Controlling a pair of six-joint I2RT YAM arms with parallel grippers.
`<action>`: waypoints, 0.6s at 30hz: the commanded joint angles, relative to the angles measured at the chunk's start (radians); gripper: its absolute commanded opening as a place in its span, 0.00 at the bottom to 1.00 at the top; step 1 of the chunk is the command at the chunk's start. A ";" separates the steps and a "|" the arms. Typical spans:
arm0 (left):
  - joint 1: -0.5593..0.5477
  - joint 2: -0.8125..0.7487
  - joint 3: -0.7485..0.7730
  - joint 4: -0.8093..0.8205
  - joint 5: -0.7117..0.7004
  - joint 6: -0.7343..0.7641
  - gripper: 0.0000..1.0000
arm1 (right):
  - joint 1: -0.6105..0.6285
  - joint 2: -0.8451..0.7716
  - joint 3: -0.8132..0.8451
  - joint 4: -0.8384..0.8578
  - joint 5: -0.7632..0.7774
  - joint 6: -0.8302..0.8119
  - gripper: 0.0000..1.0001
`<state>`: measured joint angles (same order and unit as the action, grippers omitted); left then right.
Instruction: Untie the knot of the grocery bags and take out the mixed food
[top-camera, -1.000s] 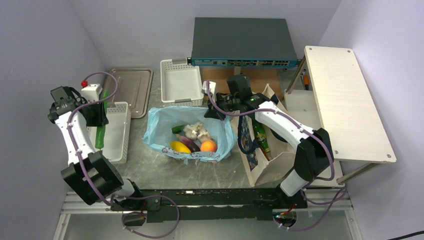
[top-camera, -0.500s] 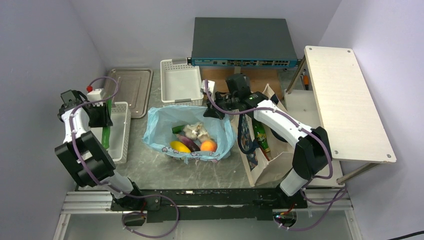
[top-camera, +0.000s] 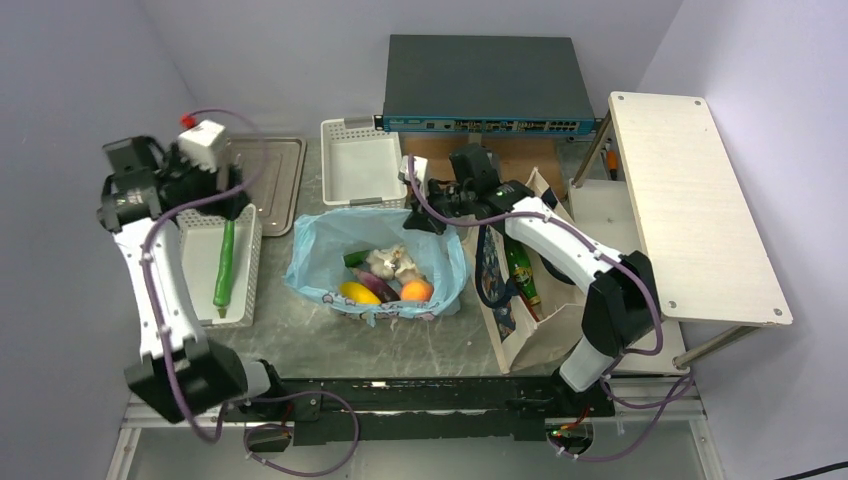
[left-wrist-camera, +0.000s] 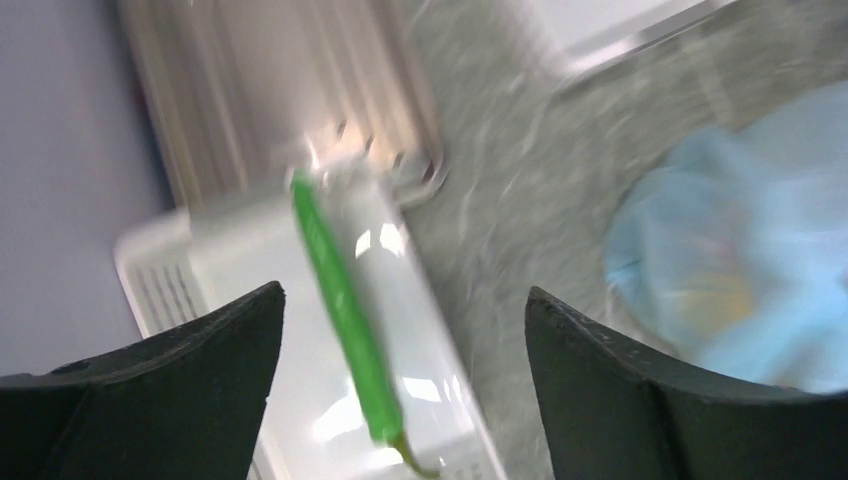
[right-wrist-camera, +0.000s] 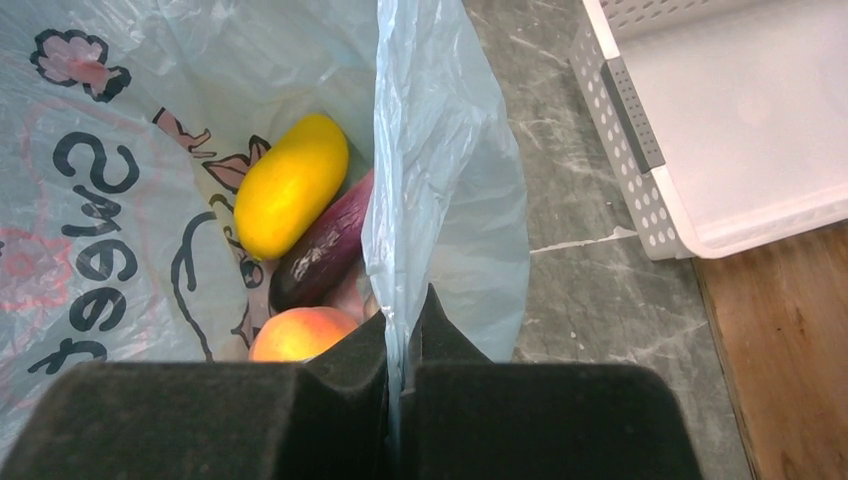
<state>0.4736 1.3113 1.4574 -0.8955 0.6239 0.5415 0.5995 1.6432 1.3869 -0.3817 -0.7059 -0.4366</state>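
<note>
The light-blue grocery bag (top-camera: 330, 240) stands open at the table's middle, and no knot shows. Inside it lie a yellow fruit (right-wrist-camera: 290, 185), a purple aubergine (right-wrist-camera: 320, 255), an orange fruit (right-wrist-camera: 300, 335) and a pale lumpy item (top-camera: 395, 262). My right gripper (top-camera: 425, 222) is shut on the bag's rim (right-wrist-camera: 395, 200) and holds that side up. A long green pepper (top-camera: 224, 265) lies in the white basket (top-camera: 245, 300) at the left. Above it hangs my left gripper (top-camera: 222, 203), open and empty. The left wrist view is blurred, with the pepper (left-wrist-camera: 345, 310) below the spread fingers (left-wrist-camera: 640, 400).
A beige tote (top-camera: 530, 320) with a green bottle inside stands right of the bag. At the back are a metal tray (top-camera: 265, 175), a second white basket (top-camera: 362, 165) and a dark network switch (top-camera: 485, 85). A white shelf board (top-camera: 690, 200) juts over the right side.
My left gripper has opened and let go of the pepper, which now lies flat in the left basket. That arm has lifted and swung back. The right arm has not moved.
</note>
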 joint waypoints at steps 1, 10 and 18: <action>-0.286 -0.108 0.096 0.014 0.163 0.013 0.84 | 0.007 0.083 0.201 0.047 -0.024 0.033 0.00; -0.611 -0.056 -0.149 0.133 -0.185 -0.016 0.99 | 0.013 0.038 0.151 0.047 -0.026 0.027 0.00; -0.619 0.025 -0.130 0.150 -0.207 -0.085 0.16 | 0.010 0.032 0.157 0.067 0.008 0.029 0.00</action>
<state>-0.1390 1.3415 1.2304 -0.7971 0.4641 0.4946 0.6098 1.7020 1.5013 -0.3557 -0.7097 -0.4068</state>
